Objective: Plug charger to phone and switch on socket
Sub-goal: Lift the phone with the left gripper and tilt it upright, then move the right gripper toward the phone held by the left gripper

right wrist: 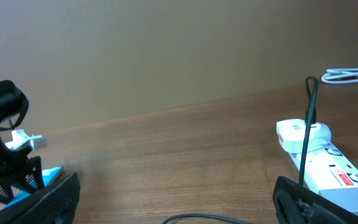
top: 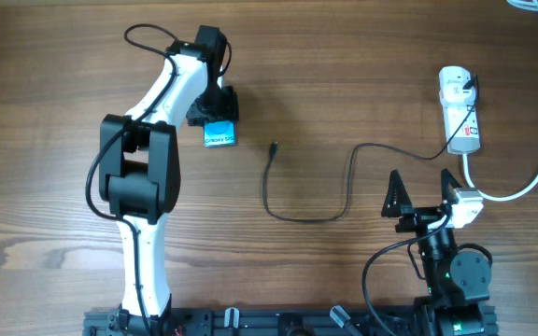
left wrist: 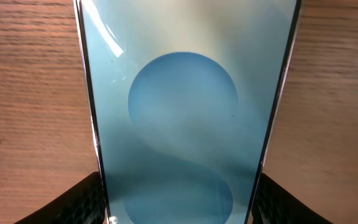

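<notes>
The phone [top: 219, 136] has a turquoise screen and sits at the tips of my left gripper [top: 215, 117]. In the left wrist view the phone [left wrist: 185, 93] fills the frame, and my left gripper [left wrist: 179, 190] has a finger against each long edge. The charger [top: 348, 177] is a thin black cable lying on the table. Its plug tip [top: 274, 147] lies free to the right of the phone. Its other end is in the white socket [top: 460, 112] at the far right. My right gripper [top: 420, 177] is open and empty, near the front, left of the socket [right wrist: 328, 165].
A thick white cable [top: 530, 182] loops from the socket toward the table's right edge and the far corner. The left arm [top: 143, 159] stretches across the left half of the wooden table [top: 344, 75]. The black cable [right wrist: 210, 218] lies just ahead of my right gripper [right wrist: 176, 186].
</notes>
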Tool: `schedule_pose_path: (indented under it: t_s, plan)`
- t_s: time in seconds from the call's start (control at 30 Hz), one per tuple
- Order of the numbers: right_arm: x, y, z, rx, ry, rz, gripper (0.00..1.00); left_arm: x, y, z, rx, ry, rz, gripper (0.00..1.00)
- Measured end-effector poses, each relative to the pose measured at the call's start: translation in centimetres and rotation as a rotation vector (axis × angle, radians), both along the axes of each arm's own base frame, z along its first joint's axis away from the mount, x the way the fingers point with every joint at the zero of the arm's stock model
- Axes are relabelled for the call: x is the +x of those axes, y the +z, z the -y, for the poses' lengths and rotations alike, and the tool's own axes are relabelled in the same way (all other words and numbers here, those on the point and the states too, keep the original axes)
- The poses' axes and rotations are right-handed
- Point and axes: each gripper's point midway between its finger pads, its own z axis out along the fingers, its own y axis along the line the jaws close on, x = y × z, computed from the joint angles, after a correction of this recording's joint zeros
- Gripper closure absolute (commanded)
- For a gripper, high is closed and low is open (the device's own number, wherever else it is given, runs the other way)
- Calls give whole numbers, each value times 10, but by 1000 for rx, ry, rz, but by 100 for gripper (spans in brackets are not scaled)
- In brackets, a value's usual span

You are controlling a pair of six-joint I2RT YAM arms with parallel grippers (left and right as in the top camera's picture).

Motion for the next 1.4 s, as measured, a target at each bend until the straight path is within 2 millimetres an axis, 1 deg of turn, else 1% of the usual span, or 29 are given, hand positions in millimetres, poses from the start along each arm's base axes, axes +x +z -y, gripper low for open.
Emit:
schedule_pose_path:
  t_s: [0.1, 0.23, 0.33, 0.4, 0.5, 0.63, 0.8, 1.03, 1.13, 1.23, 1.4]
  plan:
    - [0, 0, 0, 0, 0, 0, 0, 0, 14, 11, -14, -12, 27, 96]
    - [0, 0, 0, 0, 0, 0, 0, -3, 43, 31, -40, -19, 79, 96]
    - [0, 0, 0, 0, 0, 0, 0, -10, 65, 45, -61, -3, 103, 96]
    - [0, 0, 0, 0, 0, 0, 0, -16, 72, 53, -72, 16, 101, 96]
    - [0, 0, -2, 16, 10, -2, 0, -25, 73, 64, -88, 48, 75, 96]
    - [-1, 0, -9, 171, 51, -21, 0, -37, 73, 82, -124, 91, 36, 96]
    - [-2, 0, -14, 557, 79, -78, 0, -52, 75, 104, -204, 154, -35, 96]
    - [-2, 0, -15, 997, 77, -142, 0, -67, 78, 115, -266, 218, -125, 96]
    - [-2, 0, -15, 1090, 76, -156, 0, -76, 81, 120, -302, 231, -178, 96]
    - [-3, 0, -20, 1154, 97, -181, 0, -87, 83, 122, -318, 241, -234, 96]
    - [-6, 0, -30, 1190, 150, -221, 0, -101, 86, 116, -317, 267, -311, 96]
